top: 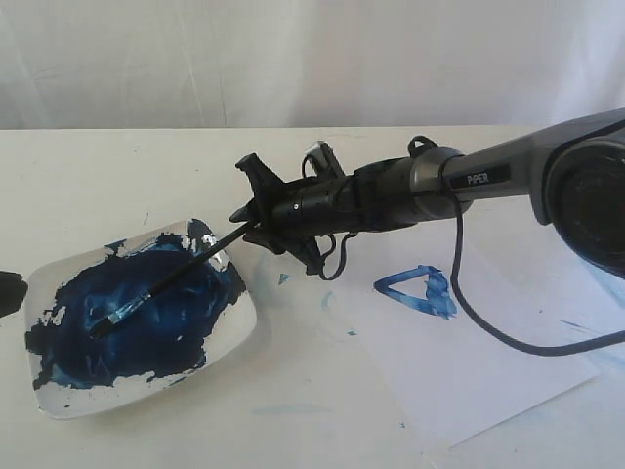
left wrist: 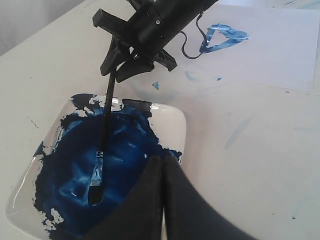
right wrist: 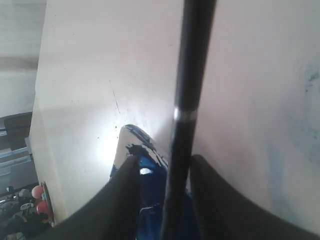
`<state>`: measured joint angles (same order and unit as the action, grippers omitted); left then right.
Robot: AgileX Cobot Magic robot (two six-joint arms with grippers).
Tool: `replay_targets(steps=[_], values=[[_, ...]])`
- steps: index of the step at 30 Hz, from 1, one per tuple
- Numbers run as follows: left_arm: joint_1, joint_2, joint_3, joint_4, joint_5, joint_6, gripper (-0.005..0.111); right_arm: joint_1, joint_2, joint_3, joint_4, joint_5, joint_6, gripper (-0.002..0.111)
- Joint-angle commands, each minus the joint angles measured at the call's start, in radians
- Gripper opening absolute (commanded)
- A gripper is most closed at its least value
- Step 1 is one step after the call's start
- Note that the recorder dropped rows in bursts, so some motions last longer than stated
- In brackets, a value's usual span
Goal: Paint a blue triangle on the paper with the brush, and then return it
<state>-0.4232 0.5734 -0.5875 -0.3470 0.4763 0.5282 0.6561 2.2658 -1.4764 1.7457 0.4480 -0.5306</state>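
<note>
- Nearest the front left of the worktop (top: 146, 176): white rounded dish (top: 252, 322), its floor smeared with dark blue paint and bare along the rim. It sits apart from every worktop edge that shows.
- Left pincer (left wrist: 161, 170): poised over the near rim of the dish, fingers together with only a thin seam between them, holding nothing.
- Front right: the paper (top: 469, 362), lying flat at a slant. Its near corner reaches toward the front edge, and it is well apart from the dish, with bare worktop between them.
- The brush (top: 166, 283): tilted, with its bristles down in the paint near the dish's middle. The handle rises across the far rim of the dish.
- Right pincer (top: 249, 223): reaches across from the right and is open around the upper handle of the brush, above the far rim of the dish.
- Small blue flecks (top: 283, 278): on the worktop between dish and paper, below the right pincer.
- The blue triangle (top: 418, 291): a streaky outline on the far left part of the paper, close to that edge, under the right arm.
- Black cable (top: 469, 303): hangs from the right arm and loops over the paper, just right of the blue triangle.
- Beyond the arm: an open band of worktop runs to its far edge.
- Farthest: white draped backdrop (top: 293, 59).
</note>
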Motion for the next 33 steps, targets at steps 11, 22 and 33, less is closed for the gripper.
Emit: replay_targets(steps=[11,22,33], values=[[0.003,-0.009,0.005,-0.019,0.004,-0.002,0.0,-0.108,-0.072,-0.001,-0.193,0.271,-0.007,0.048],[0.003,-0.009,0.005,-0.011,0.004,-0.002,0.0,-0.178,-0.375,0.137,-0.607,0.352,-0.007,0.012],[0.003,-0.009,0.005,-0.006,0.002,-0.002,0.0,-0.178,-1.138,0.639,-0.975,0.024,-0.072,0.0]])
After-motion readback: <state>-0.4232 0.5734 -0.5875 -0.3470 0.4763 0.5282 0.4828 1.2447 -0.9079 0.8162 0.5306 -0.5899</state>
